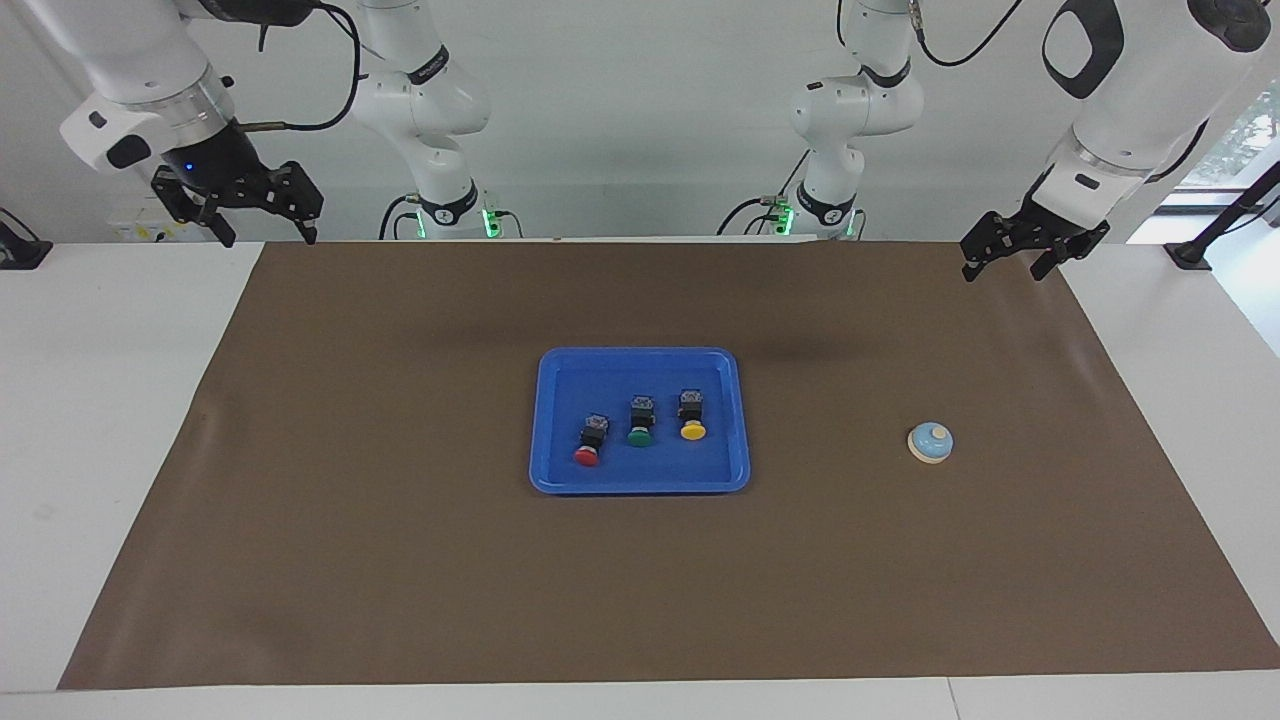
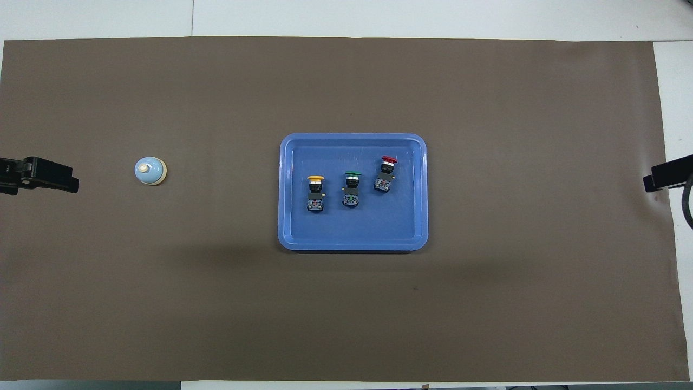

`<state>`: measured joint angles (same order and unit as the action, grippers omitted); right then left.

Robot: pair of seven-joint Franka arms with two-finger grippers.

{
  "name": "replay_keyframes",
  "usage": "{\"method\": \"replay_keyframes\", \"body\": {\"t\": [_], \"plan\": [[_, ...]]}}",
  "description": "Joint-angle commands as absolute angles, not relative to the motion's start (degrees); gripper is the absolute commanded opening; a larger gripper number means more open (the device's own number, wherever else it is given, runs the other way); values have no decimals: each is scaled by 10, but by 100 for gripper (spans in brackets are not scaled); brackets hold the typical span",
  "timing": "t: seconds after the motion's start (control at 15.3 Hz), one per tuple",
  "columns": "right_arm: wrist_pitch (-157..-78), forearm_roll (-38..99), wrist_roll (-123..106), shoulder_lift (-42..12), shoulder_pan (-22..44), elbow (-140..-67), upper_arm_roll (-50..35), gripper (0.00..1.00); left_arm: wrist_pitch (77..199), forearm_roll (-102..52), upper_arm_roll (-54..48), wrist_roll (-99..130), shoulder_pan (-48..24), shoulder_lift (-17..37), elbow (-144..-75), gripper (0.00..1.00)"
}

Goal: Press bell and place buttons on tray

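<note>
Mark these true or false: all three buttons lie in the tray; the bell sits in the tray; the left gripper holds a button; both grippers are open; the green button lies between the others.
1. All three buttons are in the tray: true; the red button, green button and yellow button lie there.
2. The bell sits in the tray: false; it stands on the brown mat, toward the left arm's end.
3. The left gripper holds a button: false; it is empty.
4. Both grippers are open: true, the right gripper too.
5. Green lies between the others: true.
</note>
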<state>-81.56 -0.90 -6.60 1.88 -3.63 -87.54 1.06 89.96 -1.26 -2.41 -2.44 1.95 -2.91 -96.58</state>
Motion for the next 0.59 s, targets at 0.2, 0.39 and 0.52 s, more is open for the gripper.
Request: {"method": "replay_keyframes", "body": {"t": [0.2, 0.39, 0.52], "plan": [[-812, 1, -73, 29, -45, -885, 5, 100, 891, -7, -22, -26, 17, -33, -965, 100], [-812, 1, -73, 29, -45, -886, 5, 100, 894, -7, -21, -22, 18, -33, -964, 100], [-812, 1, -73, 29, -45, -885, 5, 100, 895, -7, -21, -23, 17, -33, -964, 100]]}}
